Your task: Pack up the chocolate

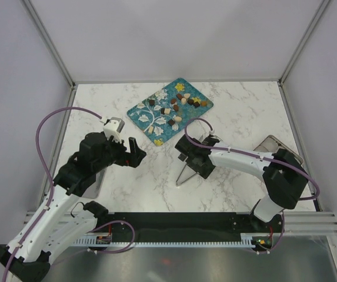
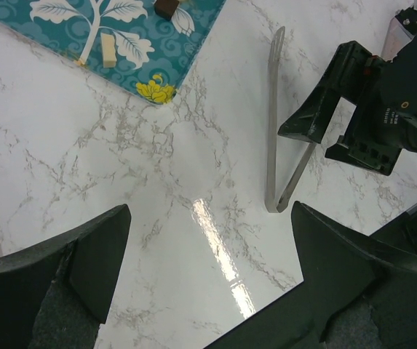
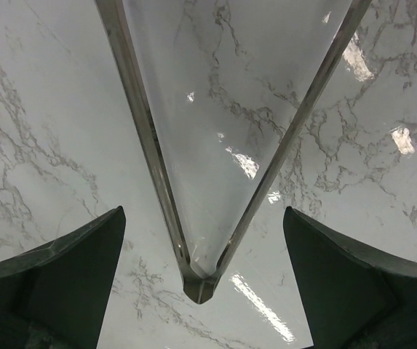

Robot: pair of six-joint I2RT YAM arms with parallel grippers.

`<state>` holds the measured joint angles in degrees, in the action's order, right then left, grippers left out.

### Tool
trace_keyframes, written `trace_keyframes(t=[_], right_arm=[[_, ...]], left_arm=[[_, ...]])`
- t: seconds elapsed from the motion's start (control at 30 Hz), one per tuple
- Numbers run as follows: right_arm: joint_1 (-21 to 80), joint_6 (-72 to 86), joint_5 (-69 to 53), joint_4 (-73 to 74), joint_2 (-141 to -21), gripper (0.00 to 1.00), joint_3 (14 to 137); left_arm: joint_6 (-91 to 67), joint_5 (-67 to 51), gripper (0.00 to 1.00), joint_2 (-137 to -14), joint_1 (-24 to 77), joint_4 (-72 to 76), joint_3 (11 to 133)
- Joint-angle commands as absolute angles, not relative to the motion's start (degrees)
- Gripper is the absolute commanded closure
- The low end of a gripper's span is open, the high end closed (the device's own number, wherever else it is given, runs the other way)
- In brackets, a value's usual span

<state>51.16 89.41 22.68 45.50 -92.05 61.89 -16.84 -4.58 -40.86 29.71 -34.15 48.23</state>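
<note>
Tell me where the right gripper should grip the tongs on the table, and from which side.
Probably from straight above, across both legs a little past the hinge. The tongs lie as a V, hinge toward the robot, open ends toward the tray. The right gripper hangs over them with its open fingers outside each leg, so closing would squeeze the legs together.

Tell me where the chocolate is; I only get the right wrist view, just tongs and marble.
Observer: The chocolate lies on a teal tray at the back of the table, beyond the tongs.
Operator: Is the left end effector holding anything?
Observer: No, it's open and empty, over bare table by the tray's near corner.
Operator: Anything to pack into?
Observer: A metal tin sits at the right edge, partly behind the right arm.
</note>
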Motion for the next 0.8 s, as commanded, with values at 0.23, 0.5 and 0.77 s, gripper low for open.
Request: trace_keyframes(t=[0.23,0.5,0.77], right_arm=[[51.3,94.8,24.5,44.8,-97.7,0.02,64.9],[50.8,95.3,26.5,43.5,-99.4,0.02,63.4],[48.1,93.1,26.5,43.2,-101.9,0.02,64.1]], left_arm=[[-15.2,-3.5,0.00,-40.5,29.9,-33.5,47.8],[-15.2,-3.9,0.00,-40.8,29.9,-33.5,47.7],[-15.2,-3.8,0.00,-41.3,29.9,-33.4,47.7]])
